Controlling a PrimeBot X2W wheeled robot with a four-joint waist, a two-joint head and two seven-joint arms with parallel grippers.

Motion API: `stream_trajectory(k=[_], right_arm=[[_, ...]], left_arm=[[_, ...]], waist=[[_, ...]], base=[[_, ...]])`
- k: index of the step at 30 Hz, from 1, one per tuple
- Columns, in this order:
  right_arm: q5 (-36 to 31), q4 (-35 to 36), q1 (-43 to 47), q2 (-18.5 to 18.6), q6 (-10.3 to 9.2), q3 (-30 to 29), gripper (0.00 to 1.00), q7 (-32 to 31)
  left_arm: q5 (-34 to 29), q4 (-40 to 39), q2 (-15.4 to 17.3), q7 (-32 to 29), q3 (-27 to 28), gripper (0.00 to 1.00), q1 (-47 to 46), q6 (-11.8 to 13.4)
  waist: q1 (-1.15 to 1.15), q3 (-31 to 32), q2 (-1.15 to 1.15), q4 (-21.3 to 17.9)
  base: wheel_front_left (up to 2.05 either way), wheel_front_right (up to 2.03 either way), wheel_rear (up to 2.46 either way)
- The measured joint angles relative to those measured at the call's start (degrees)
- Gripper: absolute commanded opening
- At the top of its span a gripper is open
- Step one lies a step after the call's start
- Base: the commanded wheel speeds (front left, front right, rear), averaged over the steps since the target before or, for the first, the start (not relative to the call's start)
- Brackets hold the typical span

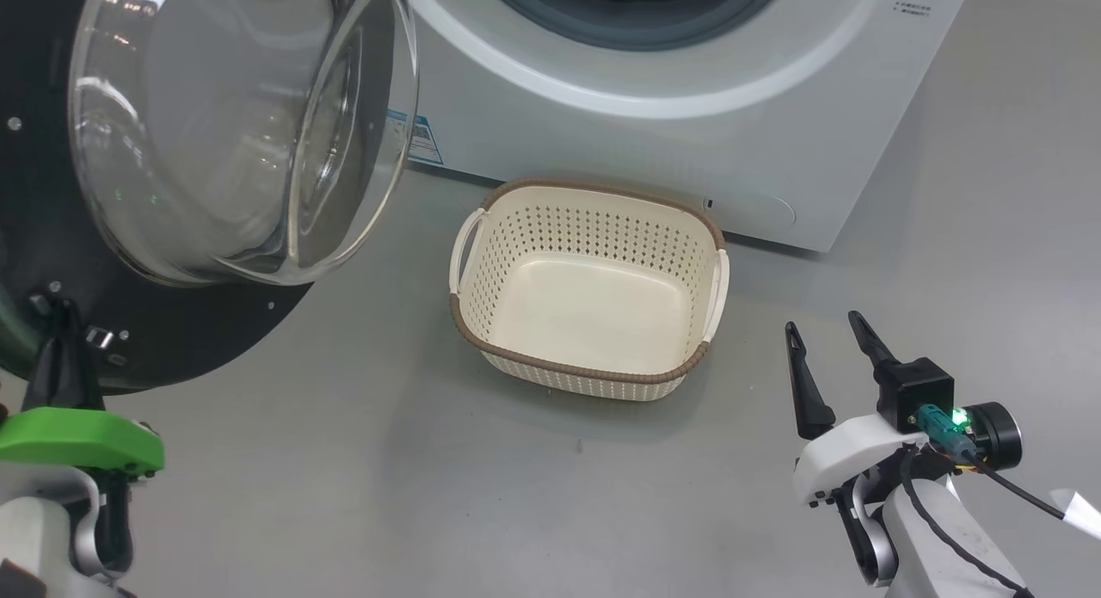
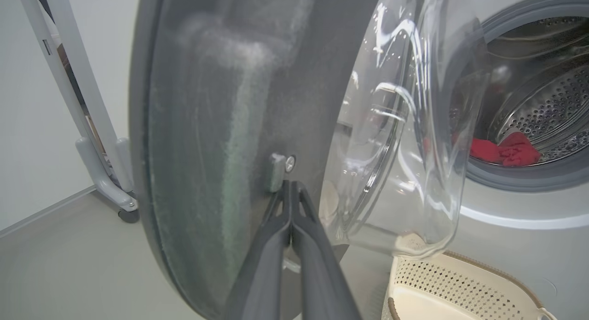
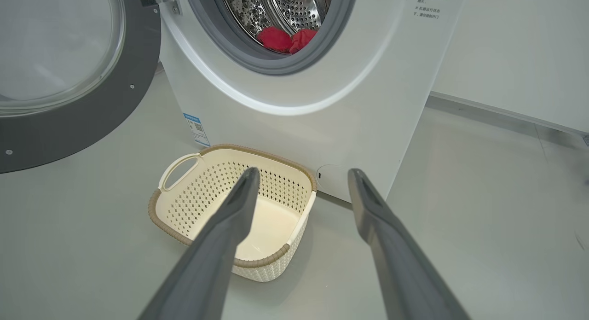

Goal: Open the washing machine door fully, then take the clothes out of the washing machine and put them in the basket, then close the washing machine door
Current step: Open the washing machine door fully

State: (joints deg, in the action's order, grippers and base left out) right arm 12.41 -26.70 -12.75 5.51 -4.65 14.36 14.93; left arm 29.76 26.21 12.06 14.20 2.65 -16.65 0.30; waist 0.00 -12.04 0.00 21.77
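Washing machine door (image 1: 215,133) is swung open, and the red clothes (image 3: 285,38) are sitting in the washing machine (image 1: 688,107) drum. The cream basket (image 1: 593,376) is on the floor right in front of the machine. Left pincer (image 2: 291,191) is pinched shut by the door's latch. Right pincer (image 1: 821,323) is spread wide and empty. The blue label (image 3: 197,129) is too small to read.

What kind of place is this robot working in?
Likely a laundry corner of a lab or test room: a front-loading washing machine with red clothes inside, a cream basket before it, bare grey floor.
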Motion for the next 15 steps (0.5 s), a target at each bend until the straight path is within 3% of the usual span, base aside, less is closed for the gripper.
stream_trajectory(k=[15], right_arm=[[-1.04,-0.33,-1.52,-0.01,0.07,-0.78,1.00,0.00]], left_arm=[[-0.22,6.55,3.81,0.24,3.27,0.00,-6.84,0.46]], waist=[[0.00,-1.43,0.00,-1.97]], base=[[0.00,0.00,0.00]])
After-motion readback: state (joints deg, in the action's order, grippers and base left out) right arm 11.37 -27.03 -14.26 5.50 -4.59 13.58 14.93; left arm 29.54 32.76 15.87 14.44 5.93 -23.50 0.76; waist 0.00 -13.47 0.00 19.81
